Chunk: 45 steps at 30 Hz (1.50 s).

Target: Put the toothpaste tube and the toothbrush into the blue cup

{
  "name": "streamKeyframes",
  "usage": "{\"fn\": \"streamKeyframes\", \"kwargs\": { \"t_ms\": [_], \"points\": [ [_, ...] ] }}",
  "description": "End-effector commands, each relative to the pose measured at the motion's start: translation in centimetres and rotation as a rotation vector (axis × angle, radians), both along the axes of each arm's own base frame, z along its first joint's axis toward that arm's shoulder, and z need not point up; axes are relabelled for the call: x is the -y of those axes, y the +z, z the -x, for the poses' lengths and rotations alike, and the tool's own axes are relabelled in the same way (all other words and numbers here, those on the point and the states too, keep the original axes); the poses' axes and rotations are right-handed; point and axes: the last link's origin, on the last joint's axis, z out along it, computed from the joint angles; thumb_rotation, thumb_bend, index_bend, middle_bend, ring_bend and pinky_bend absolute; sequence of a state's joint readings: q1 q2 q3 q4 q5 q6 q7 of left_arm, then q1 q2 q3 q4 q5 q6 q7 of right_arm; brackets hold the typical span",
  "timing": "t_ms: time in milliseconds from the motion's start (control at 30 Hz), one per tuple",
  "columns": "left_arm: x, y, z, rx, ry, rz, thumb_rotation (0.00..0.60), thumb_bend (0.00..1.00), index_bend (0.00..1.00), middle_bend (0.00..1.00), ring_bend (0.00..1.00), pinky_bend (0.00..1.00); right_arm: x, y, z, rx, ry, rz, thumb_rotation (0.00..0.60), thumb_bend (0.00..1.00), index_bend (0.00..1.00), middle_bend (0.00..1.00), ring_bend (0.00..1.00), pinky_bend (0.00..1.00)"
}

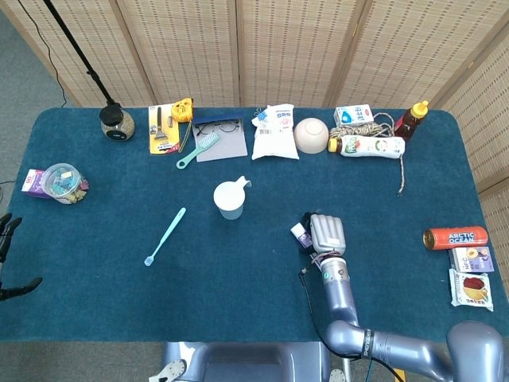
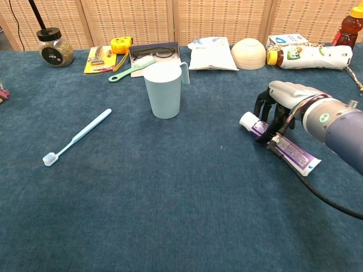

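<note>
Right hand [image 2: 282, 105] curled around toothpaste tube [image 2: 279, 144] on the desk [image 2: 181, 215].
Blue cup [image 2: 163, 89] stands upright; toothbrush [image 2: 77, 136] lies left.

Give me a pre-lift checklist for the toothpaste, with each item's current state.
1. Right hand over the toothpaste tube: ok, fingers curled around its cap end.
2. Firm grip: cannot tell; the tube lies on the table.
3. Blue cup upright, mouth open: ok.
4. Path from tube to cup free: ok, only bare cloth between them.
5. Toothbrush out of the way: ok, left of the cup.
6. Left hand clear: ok, at the table's far left edge.
</note>
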<state>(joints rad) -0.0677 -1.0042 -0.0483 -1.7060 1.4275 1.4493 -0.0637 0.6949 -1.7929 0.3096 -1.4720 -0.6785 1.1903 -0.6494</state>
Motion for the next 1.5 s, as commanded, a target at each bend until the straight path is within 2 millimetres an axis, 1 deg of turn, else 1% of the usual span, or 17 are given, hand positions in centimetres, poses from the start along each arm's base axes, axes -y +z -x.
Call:
{"fn": "streamKeyframes", "kwargs": {
  "t_ms": [33,167,267,333,500,600,733,800,833,900,933,1000,1100,1167,1300,1433,1500],
  "points": [
    [0.0,0.0,0.0,0.0,0.0,0.0,0.6,0.0,0.0,0.0,0.0,0.0,-0.1,0.1,0.0,0.025,0.02,0.016,0.6,0.38,0.55,0.55,0.61,0.72],
    [0.0,-0.1,-0.1,-0.003,-0.002,0.007,0.6,0.0,0.0,0.0,0.0,0.0,-0.3,0.5,0.1,0.038,0.041,0.03,0.6,0.44,0.58,0.57,0.63,0.74],
    [0.0,-0.2,-0.1,-0.003,-0.002,0.009,0.6,0.0,0.0,0.0,0.0,0.0,-0.5,0.9,-0.1,0.054,0.059,0.04,0.6,0.45,0.58,0.57,0.63,0.74],
    [0.0,-0.1,-0.1,-0.001,0.0,0.007,0.6,0.0,0.0,0.0,0.0,0.0,-0.6,1.6,-0.4,0.074,0.084,0.061,0.6,0.46,0.58,0.57,0.63,0.74],
    [0.0,-0.1,0.0,0.004,0.0,0.008,0.6,0.0,0.0,0.0,0.0,0.0,-0.7,4.1,-1.2,0.179,0.14,0.122,0.6,0.46,0.59,0.58,0.64,0.74],
    [0.0,0.0,-0.1,0.004,-0.002,0.009,0.6,0.0,0.0,0.0,0.0,0.0,-0.3,6.2,-1.9,0.247,0.204,0.204,0.6,0.46,0.59,0.58,0.64,0.74],
    [0.2,0.0,-0.1,0.009,-0.007,0.009,0.6,0.0,0.0,0.0,0.0,0.0,1.0,9.0,-3.5,0.33,0.282,0.33,0.6,0.46,0.6,0.59,0.65,0.74],
    [0.3,0.1,-0.1,0.012,-0.009,0.007,0.6,0.0,0.0,0.0,0.0,0.0,1.7,10.1,-4.5,0.368,0.304,0.366,0.6,0.46,0.6,0.59,0.65,0.74],
    [0.3,0.1,-0.1,0.012,-0.01,0.007,0.6,0.0,0.0,0.0,0.0,0.0,2.0,10.3,-4.8,0.384,0.306,0.372,0.6,0.46,0.6,0.59,0.65,0.74],
    [0.4,0.2,-0.1,0.013,-0.01,0.006,0.6,0.0,0.0,0.0,0.0,0.0,2.7,11.1,-6.2,0.454,0.316,0.393,0.6,0.46,0.6,0.59,0.65,0.74],
    [0.4,0.2,-0.1,0.013,-0.011,0.006,0.6,0.0,0.0,0.0,0.0,0.0,2.9,11.3,-6.5,0.465,0.32,0.398,0.6,0.46,0.61,0.59,0.66,0.74],
    [0.4,0.3,0.0,0.015,-0.01,0.004,0.6,0.0,0.0,0.0,0.0,0.0,3.4,11.9,-8.2,0.563,0.336,0.433,0.6,0.46,0.61,0.59,0.66,0.74],
    [0.4,0.3,0.0,0.016,-0.011,0.005,0.6,0.0,0.0,0.0,0.0,0.0,3.8,12.0,-10.3,0.679,0.341,0.429,0.6,0.46,0.61,0.6,0.66,0.74],
    [0.4,0.3,0.0,0.018,-0.012,0.005,0.6,0.0,0.0,0.0,0.0,0.0,4.3,11.8,-11.6,0.714,0.35,0.436,0.6,0.46,0.61,0.6,0.66,0.74],
    [0.4,0.5,0.2,0.025,-0.005,0.005,0.6,0.0,0.0,0.0,0.0,0.0,5.1,11.1,-13.2,0.763,0.347,0.444,0.6,0.46,0.61,0.6,0.66,0.74],
    [0.3,0.6,0.2,0.031,-0.002,0.003,0.6,0.0,0.0,0.0,0.0,0.0,5.7,9.9,-15.1,0.838,0.326,0.437,0.6,0.46,0.61,0.6,0.66,0.74],
    [0.1,0.6,0.4,0.032,0.005,0.005,0.6,0.0,0.0,0.0,0.0,0.0,5.8,9.0,-16.7,0.862,0.33,0.425,0.6,0.46,0.61,0.6,0.66,0.74]
  ]
}}
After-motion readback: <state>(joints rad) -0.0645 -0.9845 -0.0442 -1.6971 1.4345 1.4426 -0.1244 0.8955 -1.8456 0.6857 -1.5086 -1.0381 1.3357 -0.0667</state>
